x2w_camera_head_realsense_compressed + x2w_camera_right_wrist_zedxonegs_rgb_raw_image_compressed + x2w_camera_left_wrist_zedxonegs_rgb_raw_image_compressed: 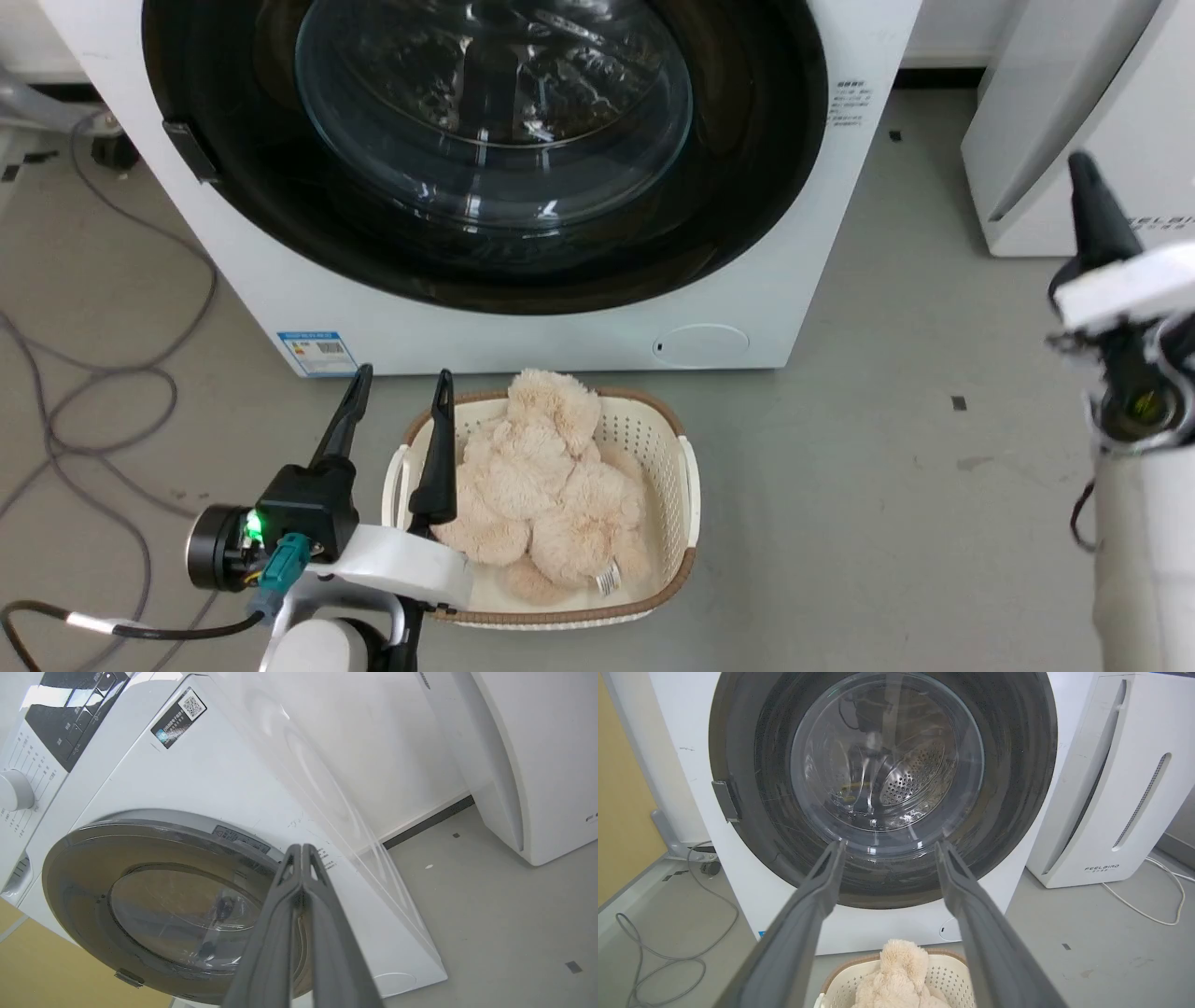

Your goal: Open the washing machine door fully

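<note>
The washing machine [271, 289] stands straight ahead, a white box. The washing machine door [766, 187] lies flat against its front: a glossy black ring around a clear glass bowl. A small grey handle tab [191, 149] sits on the ring's left edge. My left gripper [401, 378] is open at the lower left, short of the machine, its fingers pointing at the door's lower part [1008, 765]. My right gripper [1083, 168] is shut on nothing, off to the machine's right. In the right wrist view its closed tips [301, 847] point at the door's right rim [93, 868].
A cream laundry basket [686, 485] holding a beige plush toy [541, 476] sits on the floor just before the machine, beside my left gripper. A white FEELBIRD appliance [1111, 788] stands to the right. Grey cables [84, 411] trail over the floor at left.
</note>
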{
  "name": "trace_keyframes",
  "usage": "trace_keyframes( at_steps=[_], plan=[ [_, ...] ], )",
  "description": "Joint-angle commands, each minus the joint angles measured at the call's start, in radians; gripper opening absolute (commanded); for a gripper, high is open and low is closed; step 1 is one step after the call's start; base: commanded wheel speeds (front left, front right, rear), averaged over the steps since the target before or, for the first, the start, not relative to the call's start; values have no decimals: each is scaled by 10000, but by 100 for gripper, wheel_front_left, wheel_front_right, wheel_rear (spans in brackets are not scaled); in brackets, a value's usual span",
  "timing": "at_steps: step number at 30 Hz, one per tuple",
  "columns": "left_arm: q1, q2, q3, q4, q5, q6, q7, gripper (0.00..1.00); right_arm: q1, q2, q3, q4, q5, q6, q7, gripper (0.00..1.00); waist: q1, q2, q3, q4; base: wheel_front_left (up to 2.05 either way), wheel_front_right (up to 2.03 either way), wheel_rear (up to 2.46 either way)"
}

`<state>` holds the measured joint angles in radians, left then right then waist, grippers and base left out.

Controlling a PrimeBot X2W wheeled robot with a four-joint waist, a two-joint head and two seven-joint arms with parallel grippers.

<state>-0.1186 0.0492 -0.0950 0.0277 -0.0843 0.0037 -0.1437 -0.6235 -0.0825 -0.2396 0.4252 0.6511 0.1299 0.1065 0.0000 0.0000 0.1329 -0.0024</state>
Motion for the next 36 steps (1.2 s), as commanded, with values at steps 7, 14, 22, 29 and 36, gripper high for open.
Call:
trace_keyframes(
  at_steps=[7,14,22,29,36],
  plan=[
    [-407,10,-135,-218,-123,-41,-270,100,-2343,-375,-357,1535,1270,6,1438,0,0,0,582,141,0,0,0],
    [-653,10,-234,-347,-198,6,-416,100,-3945,-520,-49,2377,1666,6,2692,0,0,0,1064,223,0,0,0],
    [-965,10,-384,-482,-273,67,-583,100,-5490,-555,583,3179,1637,7,3624,0,0,0,1574,316,0,0,0],
    [-1252,10,-519,-640,-321,122,-729,100,-6765,-428,1102,3851,1636,7,4169,0,0,0,2016,438,0,0,0],
    [-1450,10,-597,-754,-414,210,-876,100,-7866,-422,1651,4570,1563,7,4597,0,0,0,2451,555,0,0,0]
  ],
)
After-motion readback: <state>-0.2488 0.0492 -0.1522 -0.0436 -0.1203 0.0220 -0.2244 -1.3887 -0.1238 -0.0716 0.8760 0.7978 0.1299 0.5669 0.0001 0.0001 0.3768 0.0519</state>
